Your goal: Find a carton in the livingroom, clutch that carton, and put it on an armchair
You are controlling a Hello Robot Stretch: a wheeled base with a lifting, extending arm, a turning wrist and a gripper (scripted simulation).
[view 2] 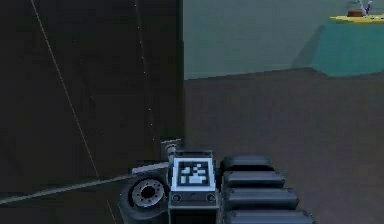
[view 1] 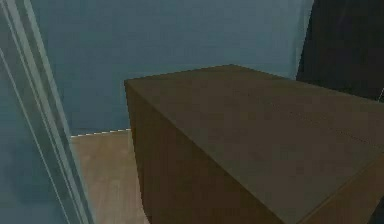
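Arm side view, nearest: arm (view 2: 260, 190), dark ribbed segments, lies along the bottom edge. White marker square (view 2: 193, 173) at its end; gripper (view 2: 156, 180) just left of it, round dark body. Fingers are lost against the dark panel (view 2: 90, 90) behind, so I cannot tell their spread, nor whether anything is held. Panel: flat, matt, near-black. Open room starts right of its straight upright edge. Dark brown floor (view 2: 280, 110) runs bare out to a teal wall (view 2: 250, 35). Far right: teal-draped table (view 2: 350, 50), with small objects on top, too small to name.

Forward view: brown block (view 1: 250, 140) close ahead. Box-shaped, flat top, sharp corner toward the camera, plain dull faces. Could be the carton; cannot tell. Narrow strip of pale wood floor (view 1: 105, 175) between the block and a pale door frame (view 1: 40, 110) at the left. Blue wall (view 1: 150, 40) behind. Black mass (view 1: 345, 45) at top right, beyond the block's far edge; shape unclear.
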